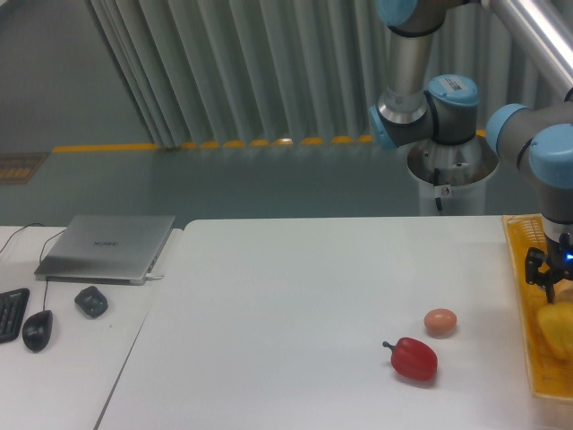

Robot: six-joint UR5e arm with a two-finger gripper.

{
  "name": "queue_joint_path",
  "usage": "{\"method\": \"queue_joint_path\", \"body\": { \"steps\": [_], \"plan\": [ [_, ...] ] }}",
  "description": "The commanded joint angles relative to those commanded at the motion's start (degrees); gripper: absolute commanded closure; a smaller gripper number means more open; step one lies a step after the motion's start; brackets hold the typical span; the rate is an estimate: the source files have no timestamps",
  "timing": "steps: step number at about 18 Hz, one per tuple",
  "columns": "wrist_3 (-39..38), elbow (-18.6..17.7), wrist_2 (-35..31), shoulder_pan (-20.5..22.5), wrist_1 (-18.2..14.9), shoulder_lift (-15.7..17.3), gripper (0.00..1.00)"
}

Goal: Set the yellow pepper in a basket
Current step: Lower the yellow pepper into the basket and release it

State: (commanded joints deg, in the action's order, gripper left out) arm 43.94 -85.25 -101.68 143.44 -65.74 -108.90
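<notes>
On the far left, a keyboard point(11, 313), a mouse point(37, 331) and a closed laptop point(107, 247) were seen on a side table. Further right, on the white worktop point(295, 305), a red pepper point(414, 358) and a small orange-pink item point(440, 322) were laid close together. At the right edge, the yellow pepper point(557, 329) was seen inside the basket point(522, 296), directly beneath the gripper point(553, 279). Whether the fingers were holding it could not be told, being cut off by the frame edge.

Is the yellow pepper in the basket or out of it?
In. The pepper sits inside the basket walls at the right edge, below the pincer.
</notes>
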Motion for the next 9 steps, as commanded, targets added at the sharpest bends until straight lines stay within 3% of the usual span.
{"method": "queue_joint_path", "body": {
  "steps": [2,6,9],
  "plan": [
    [2.02,-0.17,-0.80,-0.70,-1.22,1.32,0.00],
    [8.16,-0.18,-0.97,-2.80,-8.33,4.57,0.00],
    [11.69,-0.18,-0.80,-5.00,-11.42,6.24,0.00]
  ]
}}
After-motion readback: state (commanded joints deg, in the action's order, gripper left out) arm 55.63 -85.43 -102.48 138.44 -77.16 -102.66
